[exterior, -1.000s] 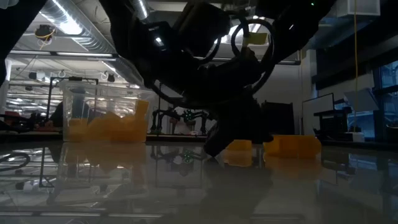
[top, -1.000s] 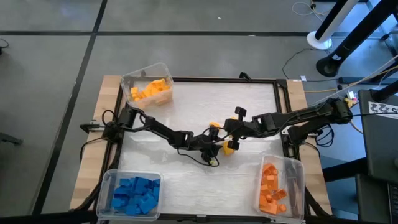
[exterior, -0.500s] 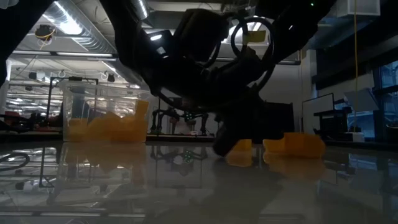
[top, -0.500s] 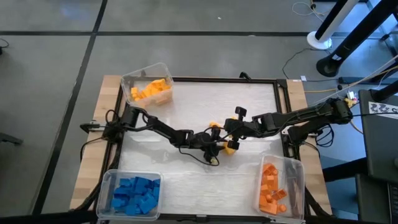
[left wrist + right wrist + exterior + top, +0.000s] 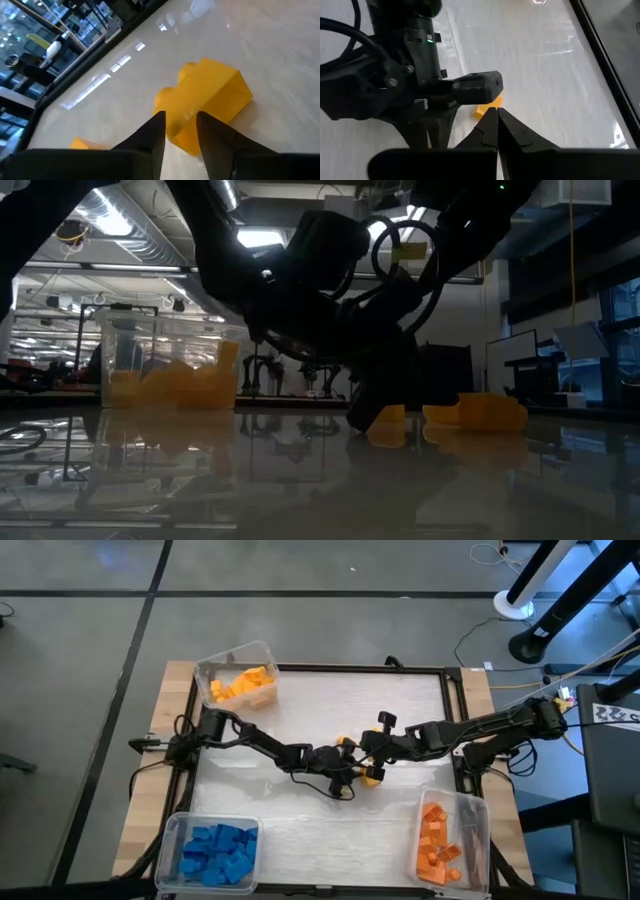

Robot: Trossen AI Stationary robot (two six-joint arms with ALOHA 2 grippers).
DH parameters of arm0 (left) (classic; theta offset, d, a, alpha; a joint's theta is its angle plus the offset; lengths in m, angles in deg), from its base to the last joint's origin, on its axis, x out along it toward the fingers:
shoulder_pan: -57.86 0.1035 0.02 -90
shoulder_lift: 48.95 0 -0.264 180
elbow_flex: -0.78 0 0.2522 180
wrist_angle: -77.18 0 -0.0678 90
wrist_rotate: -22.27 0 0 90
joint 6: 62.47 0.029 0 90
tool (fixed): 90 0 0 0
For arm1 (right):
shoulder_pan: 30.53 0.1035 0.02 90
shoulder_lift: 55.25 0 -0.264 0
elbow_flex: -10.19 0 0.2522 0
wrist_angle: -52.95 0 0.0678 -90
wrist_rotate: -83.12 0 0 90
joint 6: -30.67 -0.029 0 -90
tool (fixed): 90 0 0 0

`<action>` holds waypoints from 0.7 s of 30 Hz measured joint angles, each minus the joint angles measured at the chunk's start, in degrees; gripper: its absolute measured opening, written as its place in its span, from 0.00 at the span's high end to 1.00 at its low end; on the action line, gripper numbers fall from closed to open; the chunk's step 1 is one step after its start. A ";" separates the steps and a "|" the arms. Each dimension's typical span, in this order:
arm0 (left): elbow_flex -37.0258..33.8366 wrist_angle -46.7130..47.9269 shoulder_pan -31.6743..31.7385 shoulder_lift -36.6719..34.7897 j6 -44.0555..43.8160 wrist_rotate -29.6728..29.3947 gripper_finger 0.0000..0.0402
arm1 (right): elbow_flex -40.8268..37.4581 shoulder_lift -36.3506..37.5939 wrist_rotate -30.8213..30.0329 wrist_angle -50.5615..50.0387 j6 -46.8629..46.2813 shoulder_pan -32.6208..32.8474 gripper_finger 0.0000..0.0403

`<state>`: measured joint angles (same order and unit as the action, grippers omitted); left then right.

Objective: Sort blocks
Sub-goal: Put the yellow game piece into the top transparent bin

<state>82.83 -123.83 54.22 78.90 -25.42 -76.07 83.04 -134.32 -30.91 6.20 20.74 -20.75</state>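
- Overall, the table (image 5: 300, 700) carries three clear bins at its corners: a bin of yellow blocks (image 5: 240, 685) at the far left, a bin of blue blocks (image 5: 218, 852) at the near left, and a bin of orange blocks (image 5: 438, 838) at the near right. Most of the sort therefore appears complete.
- Both arms meet at mid-table. Over the last second the left arm has advanced toward the right arm, carrying its pincer further across the table to the last loose pieces.
- The left pincer (image 5: 180, 131) has narrowed from a wider setting. Its two fingers now stand a small gap apart, with a loose yellow block (image 5: 205, 102) lying on the table just beyond the fingertips. Whether the fingers touch the block cannot be determined; the block is not lifted.
- The right pincer (image 5: 497, 125) is fully closed with nothing between its fingers. It has stayed in place next to the left pincer.
- A second small yellow piece (image 5: 485, 107) lies on the table just beyond the closed right fingertips.
- Judgement: the narrowing indicates a grasp in progress on the yellow block. If the grip seats, the block belongs in the far-left bin; a corner-only grip could let it twist out.
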 joint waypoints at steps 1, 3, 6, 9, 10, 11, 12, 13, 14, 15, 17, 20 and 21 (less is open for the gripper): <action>0.16 0.30 0.15 0.04 -0.46 0.64 0.76 | 0.00 0.00 0.00 0.02 0.00 0.00 1.00; 0.48 0.84 0.41 0.09 -1.07 1.39 0.80 | 0.00 0.00 0.00 0.07 0.00 0.00 1.00; 1.17 1.02 0.74 0.21 -1.91 1.75 0.89 | 0.00 0.00 0.00 0.09 0.00 0.00 1.00; 1.65 1.33 0.80 0.28 -2.38 2.10 0.98 | 0.00 0.00 0.02 0.09 -0.01 0.00 1.00; 1.80 1.37 0.80 0.29 -2.45 2.05 0.98 | 0.00 0.00 0.02 0.09 -0.02 0.00 1.00; 1.86 1.34 0.80 0.31 -2.65 2.05 0.98 | 0.00 0.00 0.02 0.09 -0.01 0.00 1.00; 1.86 1.39 0.76 0.31 -2.99 2.07 0.98 | 0.00 0.00 0.02 0.09 -0.01 0.00 1.00; 1.86 1.41 0.76 0.31 -3.74 2.07 0.98 | 0.00 0.00 0.02 0.09 -0.02 0.00 1.00; 1.86 1.46 0.76 0.32 -4.69 2.08 0.99 | 0.00 0.00 0.02 0.09 -0.02 -0.01 1.00; 1.86 1.51 0.76 0.36 -5.94 2.03 0.99 | 0.00 0.00 0.02 0.09 -0.02 0.00 1.00; 1.86 1.45 0.74 0.42 -8.31 2.05 0.99 | 0.00 0.00 0.02 0.09 -0.02 0.00 1.00; 1.86 0.64 0.74 0.42 -11.53 2.08 1.00 | 0.00 0.00 0.02 0.07 -0.02 -0.01 1.00; 1.86 -0.14 0.74 0.42 -13.07 2.07 1.00 | 0.00 0.00 0.02 0.07 -0.02 -0.02 1.00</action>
<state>84.69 -123.97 54.96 79.32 -38.49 -73.99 83.04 -134.32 -30.89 6.26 20.72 -20.77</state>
